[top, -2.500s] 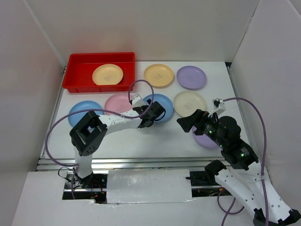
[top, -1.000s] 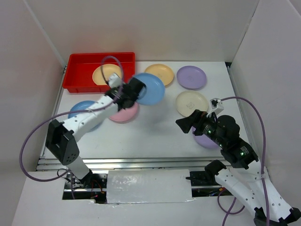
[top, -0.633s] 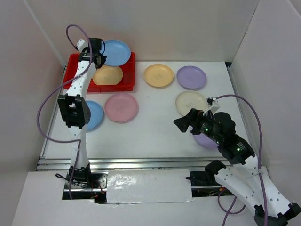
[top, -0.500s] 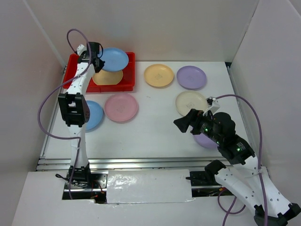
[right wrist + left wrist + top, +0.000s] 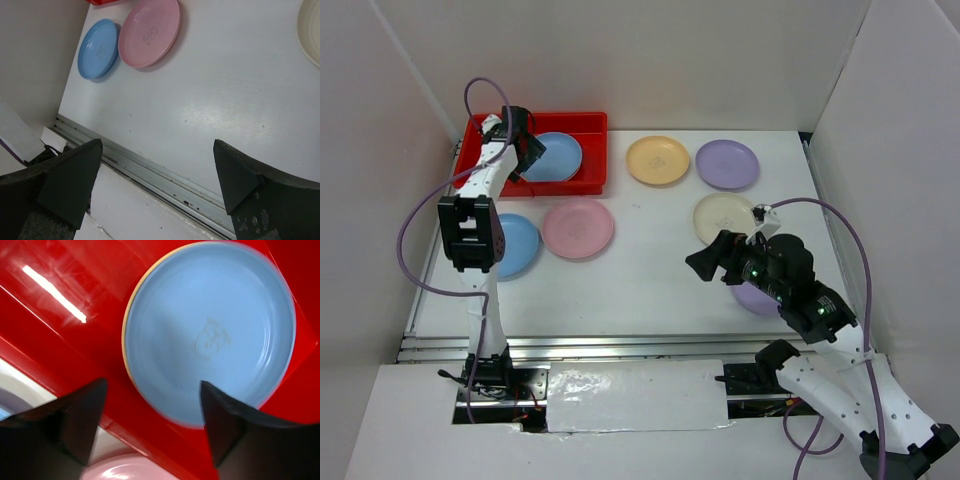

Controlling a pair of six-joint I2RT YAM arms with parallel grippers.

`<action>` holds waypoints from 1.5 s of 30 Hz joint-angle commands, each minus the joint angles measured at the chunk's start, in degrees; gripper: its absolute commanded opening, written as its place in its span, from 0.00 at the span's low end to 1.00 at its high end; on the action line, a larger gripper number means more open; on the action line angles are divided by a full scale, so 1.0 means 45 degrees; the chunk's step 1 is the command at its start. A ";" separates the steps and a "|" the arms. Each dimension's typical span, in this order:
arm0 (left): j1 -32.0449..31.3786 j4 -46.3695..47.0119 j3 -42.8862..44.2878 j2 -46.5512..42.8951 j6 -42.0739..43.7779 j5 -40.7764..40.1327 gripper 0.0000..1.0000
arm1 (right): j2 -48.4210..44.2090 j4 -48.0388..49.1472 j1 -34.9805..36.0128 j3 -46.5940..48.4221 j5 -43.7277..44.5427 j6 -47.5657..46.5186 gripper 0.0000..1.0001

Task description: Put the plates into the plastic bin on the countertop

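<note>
The red plastic bin stands at the back left of the white countertop. A blue plate lies flat in it on top of a yellow one, whose edge peeks out in the left wrist view. My left gripper hovers open at that plate's left rim, holding nothing. In its own view the blue plate lies beyond the open left gripper. The right gripper hangs open and empty above the bare table, right of centre.
Loose plates on the table: yellow, purple, cream, pink, blue, and a purple one partly under the right arm. A metal rail runs along the front edge. White walls enclose three sides.
The left arm carried the blue plate from mid-table up over the bin, lowered it, and its jaws opened; the plate now rests in the bin. The right arm barely shifted.
</note>
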 commanded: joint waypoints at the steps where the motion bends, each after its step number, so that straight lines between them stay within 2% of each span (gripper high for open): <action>1: -0.0085 0.0136 0.0221 -0.1685 0.0174 -0.0638 0.93 | 0.0137 0.0577 0.0158 0.0518 -0.0177 -0.0065 1.00; 2: -0.0124 -0.0115 0.0220 -0.1981 0.0173 -0.1085 0.99 | 0.0195 0.0597 0.0178 0.0557 -0.0176 -0.0045 1.00; 6: -0.0512 -0.1269 0.0378 -0.4084 0.0600 -0.1772 0.99 | 0.0351 0.0792 0.0432 0.0558 0.0038 0.0033 1.00; 9: -0.1041 -0.0414 -0.2116 -0.6406 0.1499 -0.0253 0.99 | 0.0761 0.1260 0.0491 0.0324 0.0058 0.0131 1.00; 10: -0.1313 -0.0217 -0.3864 -0.6959 0.1637 -0.0037 0.99 | 0.1052 0.1609 0.0549 0.0265 0.0077 0.0227 1.00; 12: -0.2347 0.0660 -0.6735 -0.8595 0.1911 0.0044 0.99 | 0.1444 0.1885 0.0627 0.0070 0.0116 0.0480 1.00; 16: -0.4339 0.1910 -1.0413 -1.0360 0.1775 0.0317 0.99 | 0.2128 0.2645 0.0862 -0.0321 0.0525 0.0814 1.00; 17: -0.5349 0.2223 -1.0908 -1.0479 0.1930 0.0221 0.99 | 0.2226 0.2706 0.0920 -0.0418 0.0701 0.0834 1.00; 18: -0.5765 0.2091 -1.1280 -1.0403 0.1661 -0.0438 0.99 | 0.2323 0.2706 0.0959 -0.0458 0.0702 0.0911 1.00; 20: -0.6759 0.2457 -1.1634 -1.0149 0.2084 -0.0562 0.99 | 0.2539 0.2862 0.1057 -0.0536 0.0606 0.0931 1.00; 25: -0.7564 0.4739 -1.1909 -0.8646 0.4837 0.0589 0.99 | 0.2384 0.3019 0.1311 -0.0790 0.0527 0.0990 1.00; 31: -0.7313 0.5701 -1.1226 -0.6713 0.6461 0.1292 0.99 | 0.1856 0.2609 0.1390 -0.0946 0.0644 0.0893 1.00; 35: -0.7039 0.5139 -0.9902 -0.4978 0.6697 0.1138 0.99 | 0.1505 0.2141 0.1389 -0.0869 0.0741 0.0717 1.00; 40: -0.7233 0.4707 -0.9214 -0.3685 0.6561 0.0962 0.75 | 0.1134 0.1945 0.1409 -0.0829 0.0839 0.0658 1.00; 41: -0.7292 0.4745 -0.9214 -0.3586 0.6521 0.0923 0.65 | 0.1036 0.1867 0.1370 -0.0791 0.0839 0.0677 1.00; 44: -0.7507 0.4688 -0.9156 -0.3157 0.6385 0.0865 0.60 | 0.0880 0.1769 0.1409 -0.0654 0.0859 0.0677 1.00; 45: -0.7565 0.4590 -0.9136 -0.3078 0.6365 0.0864 0.51 | 0.0840 0.1692 0.1409 -0.0615 0.0859 0.0677 1.00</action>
